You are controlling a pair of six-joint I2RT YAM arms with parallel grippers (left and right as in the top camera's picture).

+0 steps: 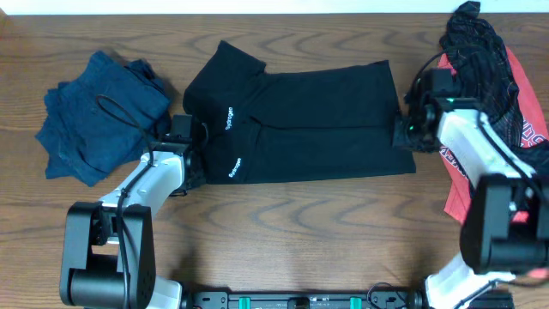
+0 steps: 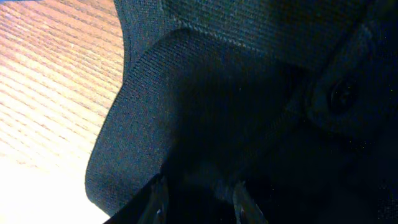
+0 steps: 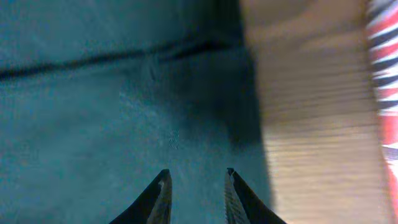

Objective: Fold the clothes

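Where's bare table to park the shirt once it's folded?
Best: the wood strip in front of the black shirt, between the arm bases. A smaller patch lies back left, behind the blue pile. The right edge is crowded with red and black clothes.

The tabletop (image 1: 300,215) is dark brown wood with a bold grain that runs left to right in long waves and loops. It fills nearly the whole overhead view, with bare wood along the near side, at the far left corner and in the middle of the far side. A pale strip (image 1: 257,5) lies along its far edge; what it is cannot be told. In the left wrist view the tabletop (image 2: 50,81) shows reddish-brown with fine, close, straight lines, and a white glare washes out its lower left corner. In the right wrist view the tabletop (image 3: 311,124) is a blurred band of lighter brown.
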